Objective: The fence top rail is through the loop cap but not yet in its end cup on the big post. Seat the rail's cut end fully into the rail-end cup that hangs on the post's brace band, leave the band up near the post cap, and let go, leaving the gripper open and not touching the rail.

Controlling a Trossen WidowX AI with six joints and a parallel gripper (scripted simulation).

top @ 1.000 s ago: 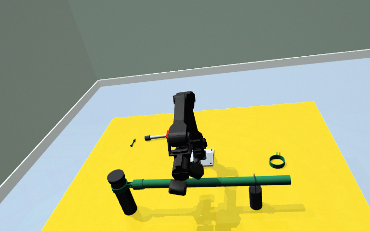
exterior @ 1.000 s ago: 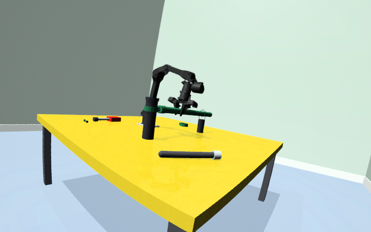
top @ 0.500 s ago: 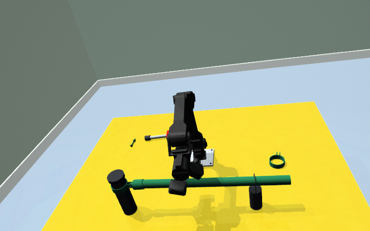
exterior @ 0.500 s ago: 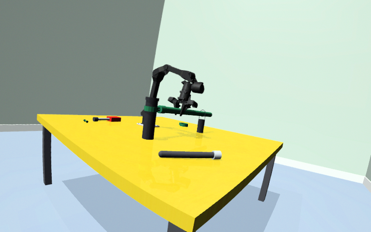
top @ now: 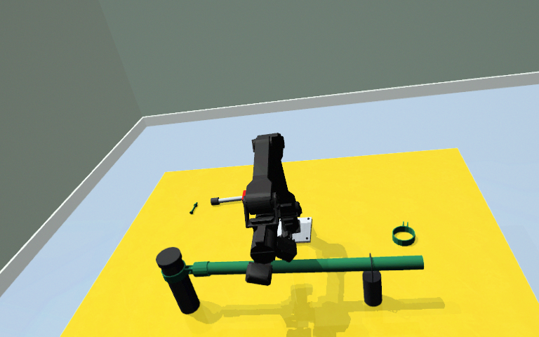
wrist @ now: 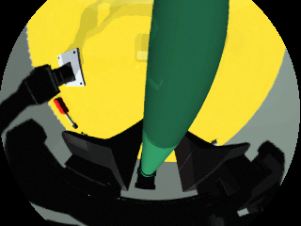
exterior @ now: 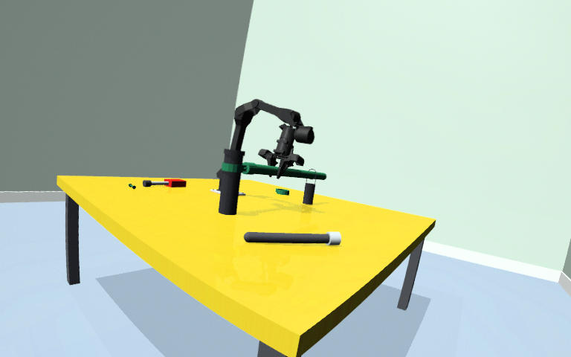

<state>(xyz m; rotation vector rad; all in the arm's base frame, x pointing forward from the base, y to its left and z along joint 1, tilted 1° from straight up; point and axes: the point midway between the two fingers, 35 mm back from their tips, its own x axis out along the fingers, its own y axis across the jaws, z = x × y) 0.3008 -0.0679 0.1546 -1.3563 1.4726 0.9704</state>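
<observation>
The green rail point(top: 342, 264) point(exterior: 269, 170) point(wrist: 188, 56) runs roughly level through the wire loop above the short dark post point(top: 373, 289) point(exterior: 308, 194). Its left end is inside the mouth of the green rail-end cup point(top: 201, 268) point(exterior: 249, 168); how deep is hidden. The cup is joined to the brace band point(top: 172, 276) point(exterior: 230, 167), which sits high on the big post point(top: 186, 298) point(exterior: 228, 194), just below the post cap point(top: 168, 257). My gripper point(top: 274, 264) point(exterior: 281, 169) point(wrist: 158, 123) is shut on the rail between cup and loop, with one finger on each side.
A loose green band point(top: 403, 236) point(exterior: 282, 192) lies behind the rail's right end. A small green bolt point(top: 193, 208) point(exterior: 131, 186) and a red-handled tool point(exterior: 175, 183) lie behind the big post. A dark tube with a white end point(exterior: 290, 237) lies in front.
</observation>
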